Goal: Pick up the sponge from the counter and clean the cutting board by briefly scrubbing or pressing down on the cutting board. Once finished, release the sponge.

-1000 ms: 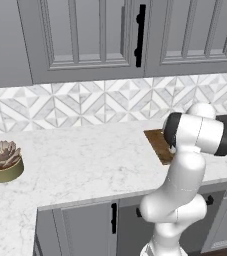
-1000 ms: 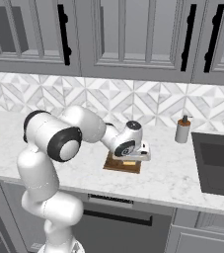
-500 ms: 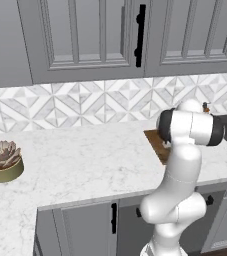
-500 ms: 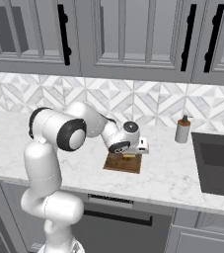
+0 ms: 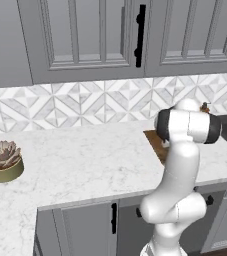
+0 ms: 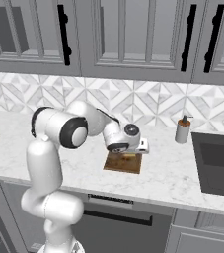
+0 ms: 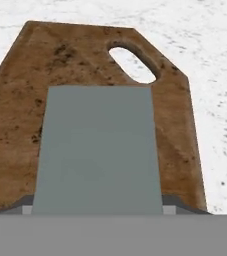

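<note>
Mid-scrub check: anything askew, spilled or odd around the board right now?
Nothing stands out. The sponge sits over the cutting board, which lies flat on the counter. The soap bottle and the potted plant stand upright; no spills.

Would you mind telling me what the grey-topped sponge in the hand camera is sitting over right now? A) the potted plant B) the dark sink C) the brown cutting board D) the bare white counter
C: in the hand view the sponge has the brown cutting board showing around its sides and far end, with the board's handle hole beyond it and the white counter only outside the board's edges.
</note>
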### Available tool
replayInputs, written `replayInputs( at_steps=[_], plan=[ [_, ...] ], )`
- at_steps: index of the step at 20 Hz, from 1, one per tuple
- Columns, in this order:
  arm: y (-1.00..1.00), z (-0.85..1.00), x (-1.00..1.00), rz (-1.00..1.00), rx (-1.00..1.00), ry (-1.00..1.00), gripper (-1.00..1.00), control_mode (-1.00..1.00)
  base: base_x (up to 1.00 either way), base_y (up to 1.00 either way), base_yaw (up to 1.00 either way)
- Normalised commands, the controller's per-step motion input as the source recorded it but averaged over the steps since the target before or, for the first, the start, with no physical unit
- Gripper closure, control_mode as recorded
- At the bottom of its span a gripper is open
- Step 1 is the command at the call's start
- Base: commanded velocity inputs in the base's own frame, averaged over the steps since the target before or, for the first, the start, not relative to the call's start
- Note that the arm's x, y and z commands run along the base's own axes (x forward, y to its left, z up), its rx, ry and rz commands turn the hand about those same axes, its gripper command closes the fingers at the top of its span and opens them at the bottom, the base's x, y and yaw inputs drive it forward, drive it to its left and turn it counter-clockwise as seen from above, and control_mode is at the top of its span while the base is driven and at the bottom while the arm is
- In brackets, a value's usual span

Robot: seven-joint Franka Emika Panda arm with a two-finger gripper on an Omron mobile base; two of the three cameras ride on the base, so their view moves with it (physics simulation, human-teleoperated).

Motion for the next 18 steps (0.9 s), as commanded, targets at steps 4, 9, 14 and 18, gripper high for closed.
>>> replayInputs(
  at_steps=[4,9,14,18],
  plan=[
    [0.00,0.00,-0.50,0.00,0.01,0.27,1.00,-1.00,0.00,0.00,0.00],
    [0.00,0.00,-0.76,0.00,0.01,0.19,1.00,-1.00,0.00,0.00,0.00],
    [-0.01,0.00,-0.76,0.00,0.01,0.12,1.00,-1.00,0.00,0.00,0.00],
    [0.00,0.00,-0.07,0.00,0.01,0.14,1.00,-1.00,0.00,0.00,0.00]
  ],
)
